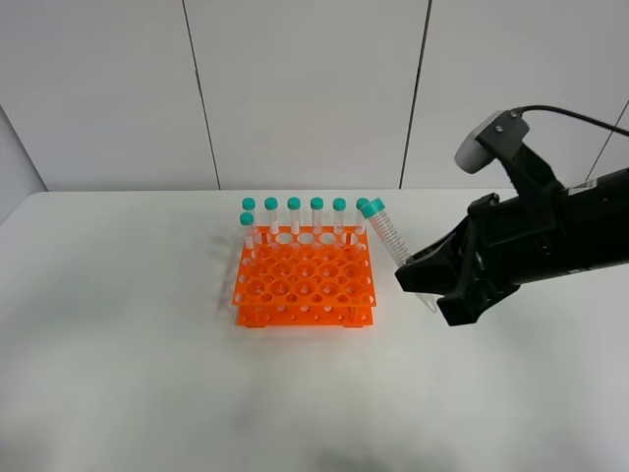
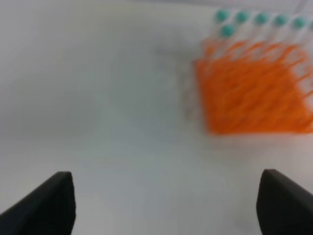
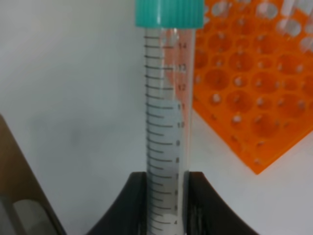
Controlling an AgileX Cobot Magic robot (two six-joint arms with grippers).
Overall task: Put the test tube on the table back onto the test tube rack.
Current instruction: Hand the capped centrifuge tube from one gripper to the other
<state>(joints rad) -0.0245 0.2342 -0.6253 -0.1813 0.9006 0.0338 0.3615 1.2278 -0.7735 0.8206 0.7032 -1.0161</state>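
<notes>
Between the closed fingers of the right gripper (image 1: 423, 285) sits the test tube (image 1: 386, 234), pinched low on its body near the conical tip. Its clear, graduated barrel slants up out of the jaws, teal screw cap uppermost, off the table (image 1: 128, 374). Just beside the cap stands the orange test tube rack (image 1: 305, 285), with matching teal-capped tubes (image 1: 294, 216) upright along one edge. The left gripper (image 2: 166, 205) is spread wide, holding nothing.
</notes>
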